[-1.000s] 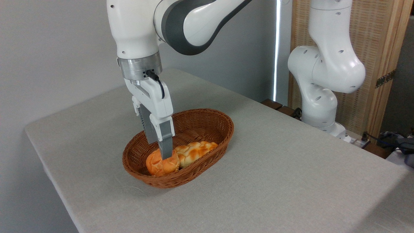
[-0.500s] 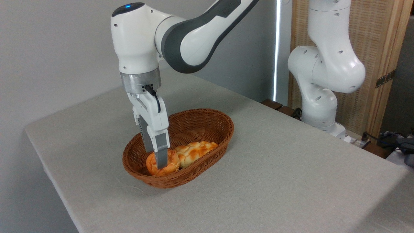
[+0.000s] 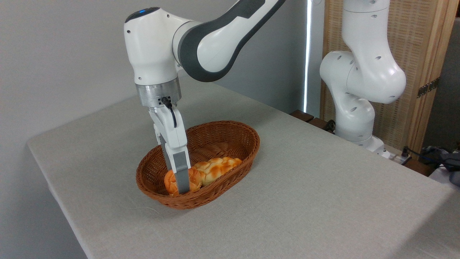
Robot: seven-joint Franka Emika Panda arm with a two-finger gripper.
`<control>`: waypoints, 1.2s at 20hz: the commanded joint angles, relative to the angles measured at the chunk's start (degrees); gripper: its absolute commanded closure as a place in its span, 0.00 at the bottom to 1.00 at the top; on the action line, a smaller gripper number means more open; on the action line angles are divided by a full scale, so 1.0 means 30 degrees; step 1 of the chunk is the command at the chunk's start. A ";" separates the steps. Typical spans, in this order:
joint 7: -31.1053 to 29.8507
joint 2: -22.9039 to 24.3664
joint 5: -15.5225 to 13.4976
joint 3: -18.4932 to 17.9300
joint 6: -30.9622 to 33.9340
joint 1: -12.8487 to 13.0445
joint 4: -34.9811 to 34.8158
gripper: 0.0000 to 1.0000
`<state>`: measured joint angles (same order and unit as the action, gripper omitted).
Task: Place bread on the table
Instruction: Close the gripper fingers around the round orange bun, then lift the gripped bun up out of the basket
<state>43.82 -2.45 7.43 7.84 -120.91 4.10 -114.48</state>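
Down inside the wicker basket (image 3: 222,138), we see the hand (image 3: 182,187) reaching onto the round bun (image 3: 172,182).
One grey finger crosses the bun's front; we cannot tell whether the hand is spread or pinching. Beside the bun lies a braided loaf (image 3: 215,167); the basket rests on the cloth-covered counter (image 3: 323,201).

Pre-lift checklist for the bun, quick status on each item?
1. Claw down at the bun, inside the basket: ok.
2. Near finger against the bun's front: ok.
3. Far finger placement: cannot tell, hidden.
4. Grip closed and firm: cannot tell.
5. Braided loaf out of the grasp: cannot tell, it touches the bun.
6. Bare table around the basket for the drop: ok.
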 commanded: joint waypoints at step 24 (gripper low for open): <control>0.0160 0.0259 -0.0483 0.0025 -0.0272 -0.0047 0.0130 0.67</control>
<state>43.84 -2.37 6.95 7.94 -120.95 4.10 -114.44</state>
